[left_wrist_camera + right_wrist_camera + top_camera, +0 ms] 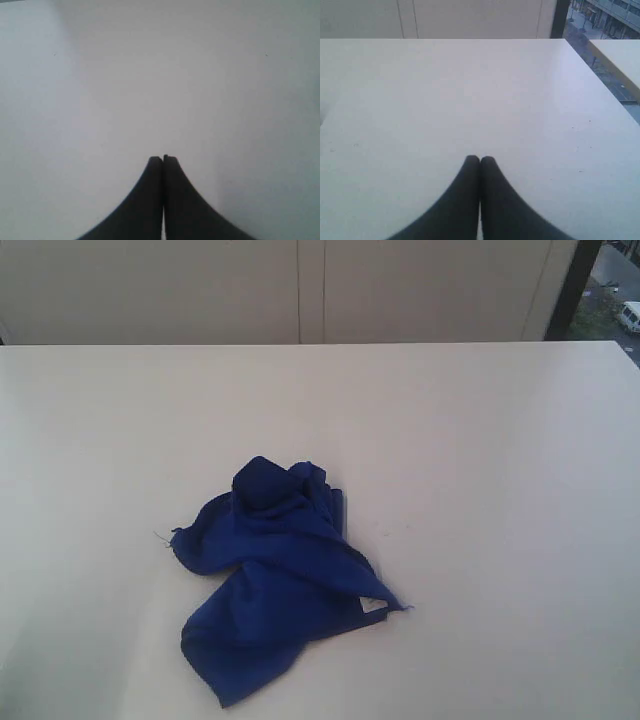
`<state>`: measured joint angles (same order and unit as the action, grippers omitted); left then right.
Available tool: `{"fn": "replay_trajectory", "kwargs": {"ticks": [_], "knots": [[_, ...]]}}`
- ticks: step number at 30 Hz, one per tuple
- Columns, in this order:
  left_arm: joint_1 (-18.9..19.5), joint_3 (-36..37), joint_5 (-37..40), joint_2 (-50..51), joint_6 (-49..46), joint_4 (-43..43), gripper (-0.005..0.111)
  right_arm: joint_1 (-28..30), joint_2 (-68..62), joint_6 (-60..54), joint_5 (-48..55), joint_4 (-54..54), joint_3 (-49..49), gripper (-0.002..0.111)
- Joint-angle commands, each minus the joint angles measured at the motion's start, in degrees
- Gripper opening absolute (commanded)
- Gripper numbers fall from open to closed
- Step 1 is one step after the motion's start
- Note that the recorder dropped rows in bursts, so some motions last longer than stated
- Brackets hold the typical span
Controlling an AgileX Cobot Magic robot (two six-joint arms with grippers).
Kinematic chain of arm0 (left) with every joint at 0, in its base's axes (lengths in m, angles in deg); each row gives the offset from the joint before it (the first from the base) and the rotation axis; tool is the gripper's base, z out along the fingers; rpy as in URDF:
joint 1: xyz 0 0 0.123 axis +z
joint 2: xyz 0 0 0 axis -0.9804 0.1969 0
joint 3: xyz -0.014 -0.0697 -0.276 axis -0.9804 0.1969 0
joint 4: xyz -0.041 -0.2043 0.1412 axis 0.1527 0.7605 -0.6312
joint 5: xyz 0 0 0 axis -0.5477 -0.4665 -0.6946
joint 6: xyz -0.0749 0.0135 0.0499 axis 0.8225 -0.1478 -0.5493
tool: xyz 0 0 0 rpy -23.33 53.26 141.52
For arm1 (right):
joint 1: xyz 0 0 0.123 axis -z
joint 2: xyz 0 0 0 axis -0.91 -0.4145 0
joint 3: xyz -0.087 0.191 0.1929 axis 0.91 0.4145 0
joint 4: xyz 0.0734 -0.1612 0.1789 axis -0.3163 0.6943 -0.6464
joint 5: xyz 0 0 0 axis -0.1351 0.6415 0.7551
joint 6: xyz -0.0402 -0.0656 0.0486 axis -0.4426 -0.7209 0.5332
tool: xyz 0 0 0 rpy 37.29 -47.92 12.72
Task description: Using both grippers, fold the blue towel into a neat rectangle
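The blue towel [270,575] lies crumpled in a heap on the white table [480,460], left of centre and near the front, with a small white tag [372,604] at its right corner. Neither arm shows in the exterior view. In the left wrist view my left gripper [163,159] is shut with nothing between its black fingers, over bare table. My right gripper [480,159] is likewise shut and empty in the right wrist view, above bare tabletop. The towel appears in neither wrist view.
A pale wall [300,290] runs behind the table's far edge. A dark window frame [570,290] stands at the back right, with a street outside. The right wrist view shows the table's right edge [600,85] and a second table [620,55] beyond it.
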<state>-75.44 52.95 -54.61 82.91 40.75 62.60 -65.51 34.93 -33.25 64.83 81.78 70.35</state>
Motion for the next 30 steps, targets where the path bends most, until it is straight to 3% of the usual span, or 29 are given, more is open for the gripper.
{"fn": "replay_trajectory", "kwargs": {"ticks": [1, 22, 30], "knots": [[0.1, -0.4, 0.3, 0.4, 0.1, 0.4, 0.000, 0.0, -0.1, 0.0, -0.5, 0.5, -0.3, 0.000], [0.1, -0.4, 0.3, 0.4, 0.1, 0.4, 0.000, 0.0, -0.1, 0.0, -1.2, 0.5, -0.3, 0.000], [0.1, -0.4, 0.3, 0.4, 0.1, 0.4, 0.000, 0.0, -0.1, 0.0, -18.8, 0.5, -0.3, 0.000]]}}
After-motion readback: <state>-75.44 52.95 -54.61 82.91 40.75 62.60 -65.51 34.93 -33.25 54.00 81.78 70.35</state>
